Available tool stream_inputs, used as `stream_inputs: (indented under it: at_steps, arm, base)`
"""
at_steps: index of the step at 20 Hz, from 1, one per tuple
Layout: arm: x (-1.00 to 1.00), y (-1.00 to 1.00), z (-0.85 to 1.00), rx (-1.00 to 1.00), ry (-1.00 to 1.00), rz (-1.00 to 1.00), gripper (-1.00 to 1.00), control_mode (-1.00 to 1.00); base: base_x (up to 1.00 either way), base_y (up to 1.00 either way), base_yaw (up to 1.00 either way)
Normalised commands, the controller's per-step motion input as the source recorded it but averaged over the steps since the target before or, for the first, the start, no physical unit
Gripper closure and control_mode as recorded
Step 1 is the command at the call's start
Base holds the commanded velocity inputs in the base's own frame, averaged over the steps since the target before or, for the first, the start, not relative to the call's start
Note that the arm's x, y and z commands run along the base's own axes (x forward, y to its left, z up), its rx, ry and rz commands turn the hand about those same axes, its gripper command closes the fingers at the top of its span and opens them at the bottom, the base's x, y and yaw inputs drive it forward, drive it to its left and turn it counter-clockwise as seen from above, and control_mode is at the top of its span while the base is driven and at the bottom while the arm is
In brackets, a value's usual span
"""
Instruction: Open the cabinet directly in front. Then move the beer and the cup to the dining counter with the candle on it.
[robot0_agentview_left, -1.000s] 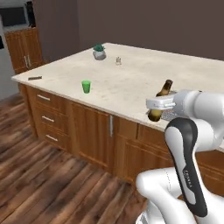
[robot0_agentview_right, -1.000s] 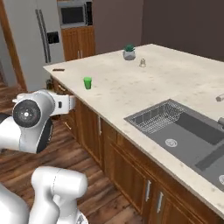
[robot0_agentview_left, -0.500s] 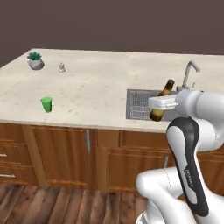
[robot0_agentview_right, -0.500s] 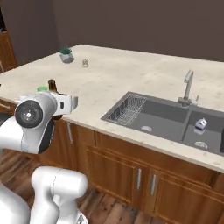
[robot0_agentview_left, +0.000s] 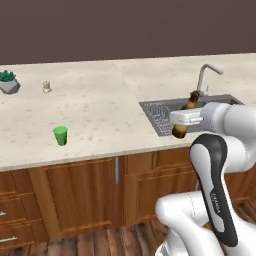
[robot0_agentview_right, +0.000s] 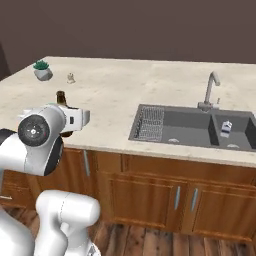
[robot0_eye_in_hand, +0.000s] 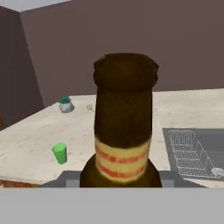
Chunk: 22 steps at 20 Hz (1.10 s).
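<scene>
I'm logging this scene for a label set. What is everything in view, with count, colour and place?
beer: one, dark brown, pale label, held in the gripper near the counter edge
cup: one, bright green, upright on the dining counter, toward its front edge
candle: one, pale beige, far side of the counter
potted plant: one, green in a grey pot, beside the candle
dining counter: one, beige speckled stone over brown cabinets
sink: one, grey double basin, set in the counter
faucet: one, metal, behind the sink
gripper: one, white, shut on the beer
</scene>
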Motion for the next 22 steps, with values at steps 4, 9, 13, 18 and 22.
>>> stream_inputs:
  at_steps: [4, 9, 13, 18, 22]
  arm:
    - [0.00, 0.00, 0.00, 0.00, 0.00, 0.00, 1.00, 1.00]
    - [0.00, 0.00, 0.00, 0.00, 0.00, 0.00, 1.00, 1.00]
    - [0.00, 0.00, 0.00, 0.00, 0.00, 0.00, 1.00, 1.00]
    - [0.00, 0.00, 0.00, 0.00, 0.00, 0.00, 1.00, 1.00]
    - [0.00, 0.00, 0.00, 0.00, 0.00, 0.00, 1.00, 1.00]
  base:
    - [0.00, 1.00, -0.49]
    - [0.00, 0.39, -0.12]
    - [0.05, 0.00, 0.00]
    - [0.26, 0.12, -0.01]
    - [0.29, 0.31, 0.01]
